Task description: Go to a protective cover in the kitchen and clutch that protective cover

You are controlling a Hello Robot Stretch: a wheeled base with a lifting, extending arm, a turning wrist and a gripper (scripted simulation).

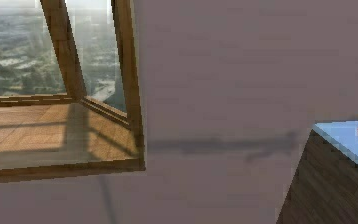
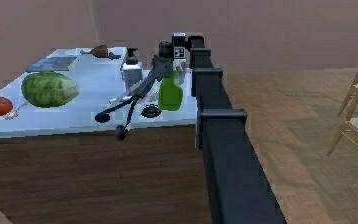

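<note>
Table: pale-topped table (image 2: pixel 77 115) by a plain wall, carrying a green melon (image 2: pixel 49 88), a grey bottle (image 2: pixel 132 70) and a green container (image 2: pixel 171 94).
Arm: dark arm (image 2: pixel 222 140) stretches over the top, likely to get at those things.
Pincer: pincer (image 2: pixel 115 122) sits among the bottles; whether it grasps anything, I cannot tell.
Protective cover: perhaps the flat piece (image 2: pixel 50 64) at the table's far corner, well apart from the pincer.

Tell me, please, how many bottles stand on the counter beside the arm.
2. A grey pump bottle stands near the middle of the counter; a green bottle stands just right of it, next to the arm. The arm may hide more.
</note>
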